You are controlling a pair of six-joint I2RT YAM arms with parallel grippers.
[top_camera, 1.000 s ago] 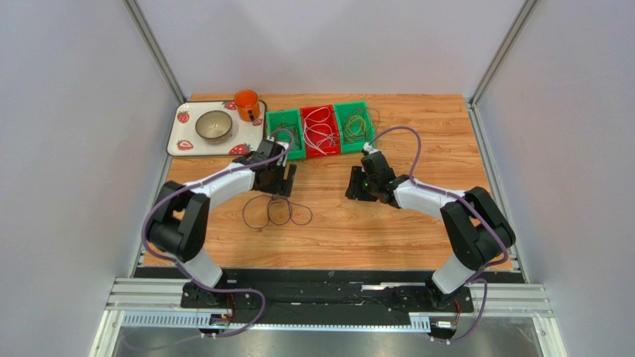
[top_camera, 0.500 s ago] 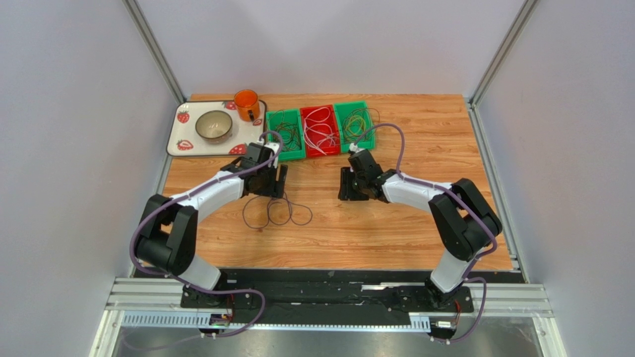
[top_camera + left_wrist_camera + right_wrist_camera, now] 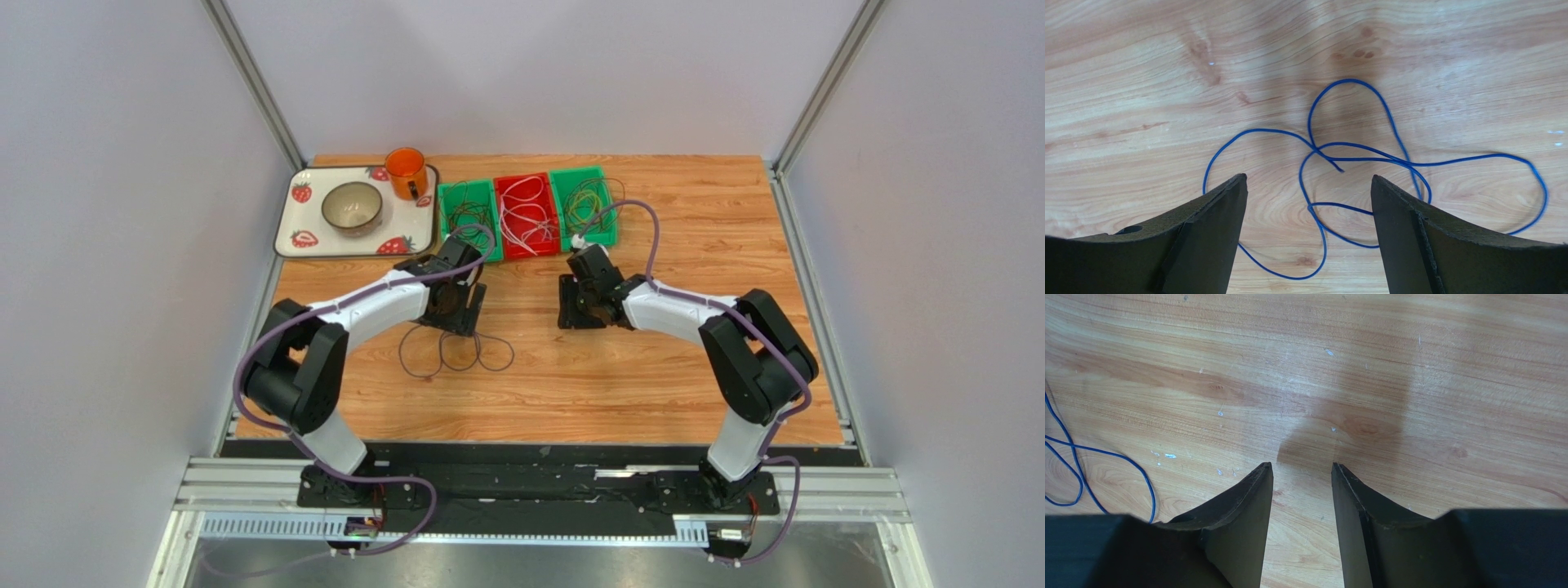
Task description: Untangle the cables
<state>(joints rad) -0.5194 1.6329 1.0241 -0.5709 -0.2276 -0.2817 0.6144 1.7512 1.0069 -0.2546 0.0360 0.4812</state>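
One thin cable lies in loose overlapping loops on the wooden table [image 3: 638, 368]. It looks dark in the top view [image 3: 444, 347] and blue in the left wrist view [image 3: 1350, 80]. My left gripper [image 3: 463, 319] hangs just above the far side of the loops. In its wrist view [image 3: 1308, 177] it is open wide and empty, with strands between the fingers. My right gripper [image 3: 574, 311] is to the right over bare wood. In its wrist view [image 3: 1301, 465] it is open narrowly and empty. The cable's right loop shows at that view's left edge [image 3: 1106, 453].
At the back stand a green bin [image 3: 470, 240] with dark wires, a red bin [image 3: 501, 221] with white wires, and a green bin [image 3: 604, 208] with greenish wires. A strawberry tray [image 3: 294, 239] at the back left holds a bowl [image 3: 352, 207] and an orange mug [image 3: 406, 172].
My right gripper has moved only slightly left toward the table's middle. My left gripper shifted left, then back right and a little nearer the cable. The cable has not moved.
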